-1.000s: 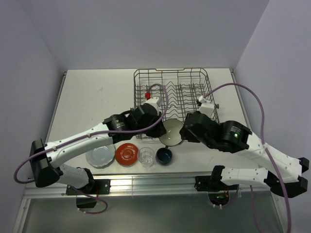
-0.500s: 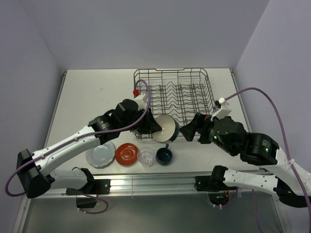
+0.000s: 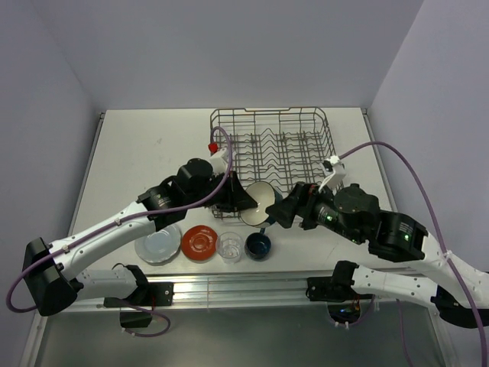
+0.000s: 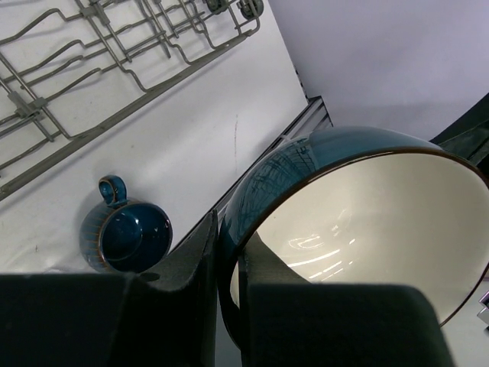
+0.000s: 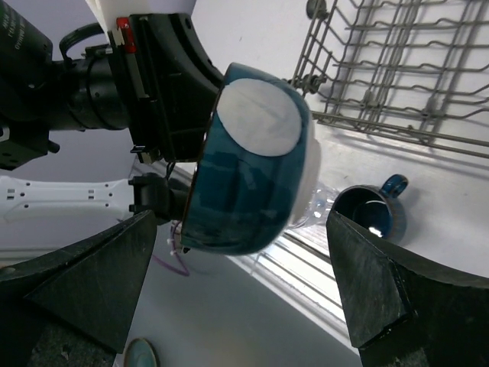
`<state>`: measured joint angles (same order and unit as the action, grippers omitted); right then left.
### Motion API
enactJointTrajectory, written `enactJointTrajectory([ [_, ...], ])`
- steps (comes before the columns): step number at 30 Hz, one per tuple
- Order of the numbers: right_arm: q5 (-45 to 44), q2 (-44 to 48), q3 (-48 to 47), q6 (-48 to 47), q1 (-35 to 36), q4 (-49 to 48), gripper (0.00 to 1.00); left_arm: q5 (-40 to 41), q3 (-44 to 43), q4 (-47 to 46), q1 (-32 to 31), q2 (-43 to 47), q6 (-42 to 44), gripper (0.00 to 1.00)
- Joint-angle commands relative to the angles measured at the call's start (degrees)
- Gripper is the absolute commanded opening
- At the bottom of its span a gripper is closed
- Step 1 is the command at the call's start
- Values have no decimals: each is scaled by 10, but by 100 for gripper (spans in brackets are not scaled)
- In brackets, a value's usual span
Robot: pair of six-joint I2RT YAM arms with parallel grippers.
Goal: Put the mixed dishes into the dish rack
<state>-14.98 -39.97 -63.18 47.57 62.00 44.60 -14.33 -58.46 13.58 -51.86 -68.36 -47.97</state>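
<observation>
At the near edge of the dish rack (image 3: 267, 112), the left pincer (image 3: 243, 200) is clenched on the rim of the cream bowl (image 3: 261, 199), one finger inside and one on the dark outside. The bowl hangs tilted over the worktop (image 3: 145, 153), its cream inside showing from above and its pale foot turned toward the right pincer (image 3: 281, 210). That pincer is just beside the bowl, spread wide and holding nothing. Whether the bowl touches the rack wires is hard to tell from above. Along the near side of the worktop, left to right, lie the pale blue-grey plate (image 3: 158, 245), red-orange plate (image 3: 202, 241), clear glass tumbler (image 3: 230, 246) and dark blue mug (image 3: 258, 245), upright, outside the rack.
</observation>
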Motion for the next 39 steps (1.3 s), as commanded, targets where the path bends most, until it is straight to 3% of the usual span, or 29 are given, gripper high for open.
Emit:
enactJointTrajectory([
  [1, 29, -28, -5, 12, 0, -47, 100, -22, -17, -73, 3, 27, -20, 0],
  [13, 47, -13, 36, 29, 0, -106, 98, -29, -30, -73, 4, 31, -19, 0],
  [22, 69, 2, 50, 62, 0, -145, 82, -32, -29, -73, 4, 31, -15, 0],
  [25, 62, 2, 46, 73, 0, -143, 70, -34, -29, -76, 5, 29, -15, 0],
  [26, 61, 1, 43, 74, 0, -145, 57, -35, -29, -76, 5, 30, -15, 0],
  [28, 59, 1, 42, 75, 0, -149, 42, -38, -29, -79, 5, 28, -16, 0],
  [29, 59, 0, 42, 75, 0, -151, 25, -39, -29, -80, 6, 27, -16, 0],
  [31, 55, 1, 42, 74, 1, -152, 5, -44, -29, -80, 7, 25, -15, 0],
  [32, 51, 2, 42, 74, 0, -153, 0, -46, -29, -80, 8, 24, -16, 0],
  [36, 44, 12, 46, 66, 0, -165, 0, -57, -27, -80, 17, 24, -20, 3],
  [39, 32, 12, 42, 60, 0, -154, 0, -66, -23, -81, 26, 27, -23, 25],
])
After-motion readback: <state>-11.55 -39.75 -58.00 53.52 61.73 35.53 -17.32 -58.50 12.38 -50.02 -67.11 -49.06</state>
